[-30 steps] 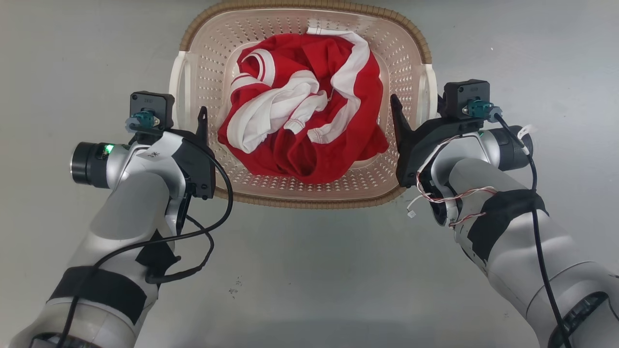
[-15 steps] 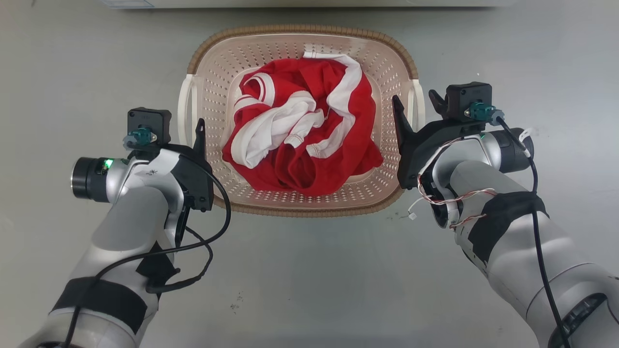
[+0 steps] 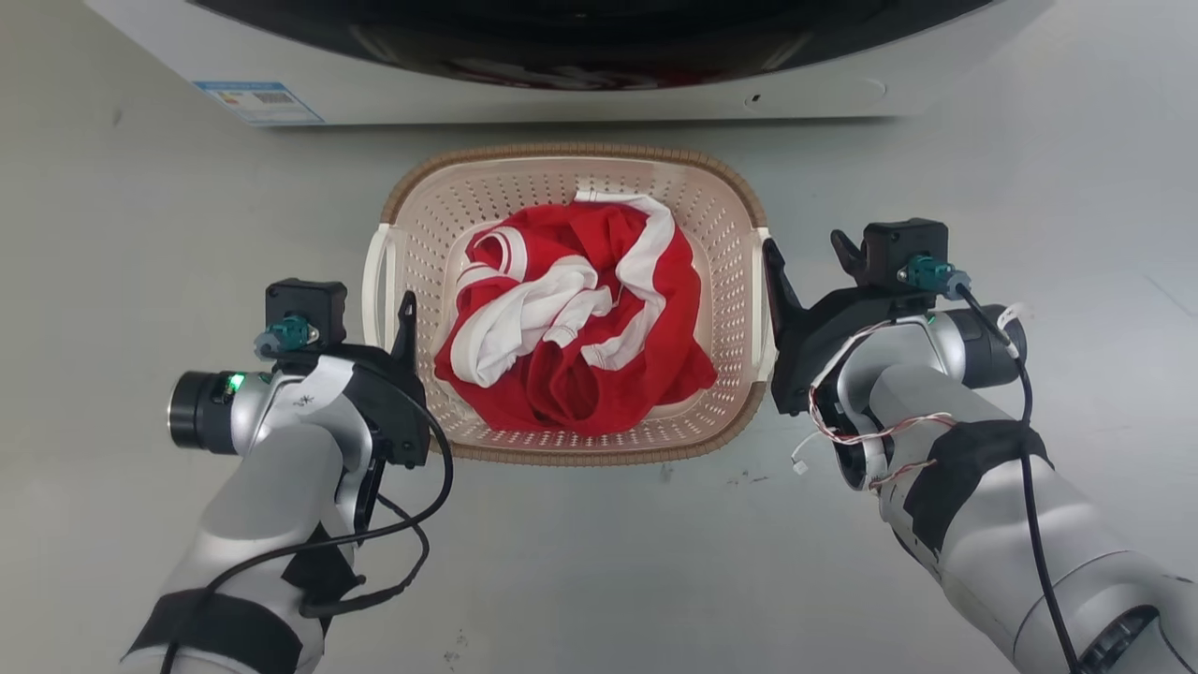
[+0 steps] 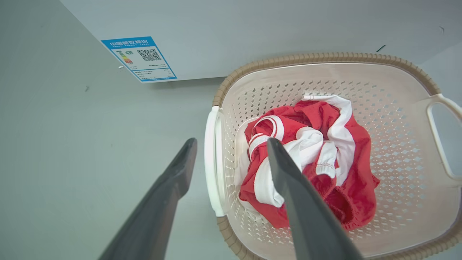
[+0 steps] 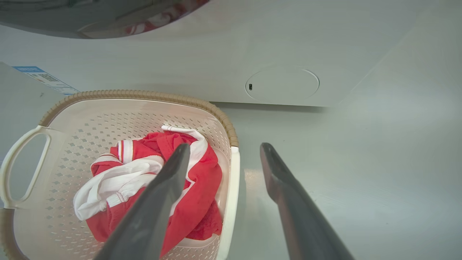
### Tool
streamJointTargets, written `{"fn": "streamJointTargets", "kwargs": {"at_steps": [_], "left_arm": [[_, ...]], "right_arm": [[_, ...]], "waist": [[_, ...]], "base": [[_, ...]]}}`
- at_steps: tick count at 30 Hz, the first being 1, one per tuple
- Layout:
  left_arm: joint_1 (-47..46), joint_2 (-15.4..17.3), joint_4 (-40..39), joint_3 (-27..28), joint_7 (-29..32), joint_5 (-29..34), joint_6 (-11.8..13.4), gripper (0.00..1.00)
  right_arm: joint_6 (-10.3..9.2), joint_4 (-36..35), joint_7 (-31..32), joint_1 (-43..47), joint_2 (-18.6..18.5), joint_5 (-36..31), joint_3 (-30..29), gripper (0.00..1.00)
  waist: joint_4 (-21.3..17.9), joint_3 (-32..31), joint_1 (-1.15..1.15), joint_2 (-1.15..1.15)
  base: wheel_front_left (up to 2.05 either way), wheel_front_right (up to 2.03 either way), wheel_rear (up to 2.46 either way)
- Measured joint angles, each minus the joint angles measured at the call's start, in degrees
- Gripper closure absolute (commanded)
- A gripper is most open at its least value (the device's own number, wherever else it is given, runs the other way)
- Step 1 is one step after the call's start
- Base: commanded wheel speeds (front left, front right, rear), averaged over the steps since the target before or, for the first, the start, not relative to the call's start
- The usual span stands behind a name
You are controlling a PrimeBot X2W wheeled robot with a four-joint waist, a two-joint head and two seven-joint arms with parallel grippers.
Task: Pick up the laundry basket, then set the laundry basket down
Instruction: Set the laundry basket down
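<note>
The laundry basket (image 3: 571,153), cream and perforated with a brown woven-look rim, stands on the grey floor just in front of a washing machine. A crumpled red and white garment (image 3: 571,328) lies inside it. My left gripper (image 3: 384,311) is open, its fingers astride the basket's white left handle (image 4: 209,162) without touching it. My right gripper (image 3: 802,245) is open too, one finger inside and one outside the white right handle (image 5: 232,187). In both wrist views the handles lie clearly below the fingertips.
The white washing machine (image 3: 562,94) with a dark door fills the far side right behind the basket. A blue energy label (image 3: 257,101) is on its left. Bare grey floor (image 3: 599,562) lies to both sides and in front of the basket.
The camera has lifted, bringing the washing machine into view. The basket looks smaller and farther below both grippers than before. Both grippers have stayed open.
</note>
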Motion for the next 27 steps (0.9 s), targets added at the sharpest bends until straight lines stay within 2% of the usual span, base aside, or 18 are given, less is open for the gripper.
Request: {"fn": "streamJointTargets", "kwargs": {"at_steps": [12,27], "left_arm": [[7.04,-0.20,-1.32,2.31,-1.00,-2.27,-0.27,0.00],[19.81,0.09,-11.45,5.78,-1.00,-1.86,1.87,0.00]], "right_arm": [[0.67,-0.43,-0.89,5.28,0.09,0.71,-1.22,0.00],[0.67,-4.80,-0.89,16.95,-0.31,-1.23,-6.59,0.00]], "waist": [[-1.06,-9.26,-0.01,0.00],[-2.18,-21.92,-0.01,-0.01]], "base": [[0.00,0.00,0.00],[0.00,0.00,0.00]]}}
